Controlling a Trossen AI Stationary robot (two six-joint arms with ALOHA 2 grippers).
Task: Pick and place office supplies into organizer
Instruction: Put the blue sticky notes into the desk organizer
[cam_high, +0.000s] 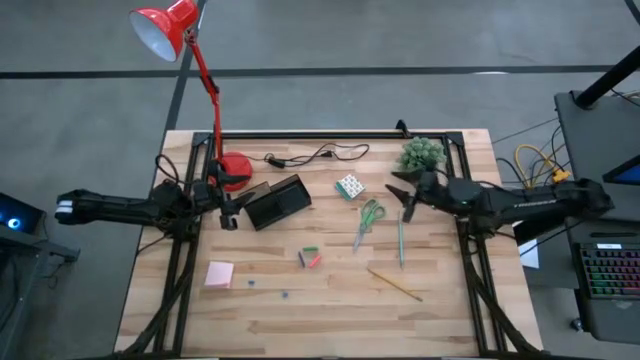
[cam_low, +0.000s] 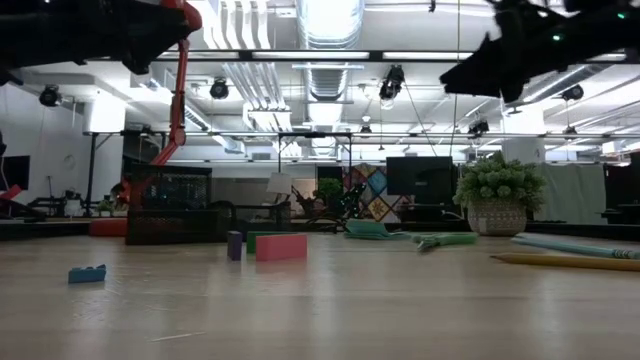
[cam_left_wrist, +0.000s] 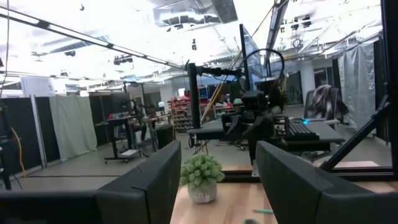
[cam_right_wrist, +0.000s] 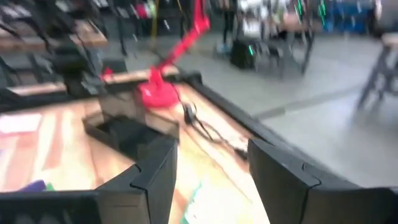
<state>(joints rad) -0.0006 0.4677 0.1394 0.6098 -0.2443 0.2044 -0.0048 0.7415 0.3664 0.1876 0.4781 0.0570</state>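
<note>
High view shows both grippers with fingers part open and empty: the left gripper (cam_high: 229, 212) beside the organizer (cam_high: 275, 203), the right gripper (cam_high: 403, 195) near the scissors (cam_high: 369, 219). Supplies lie scattered on the worktop (cam_high: 330, 310).

Two tiny dark specks (cam_high: 268, 288) on the wooden tabletop, lower centre of the high view, are too small to identify. In the low view a red lamp arm (cam_low: 178, 80) is cut off at the top edge. The right wrist view is motion-blurred throughout; the black divided organizer tray (cam_right_wrist: 127, 132) shows no compartment detail.
</note>
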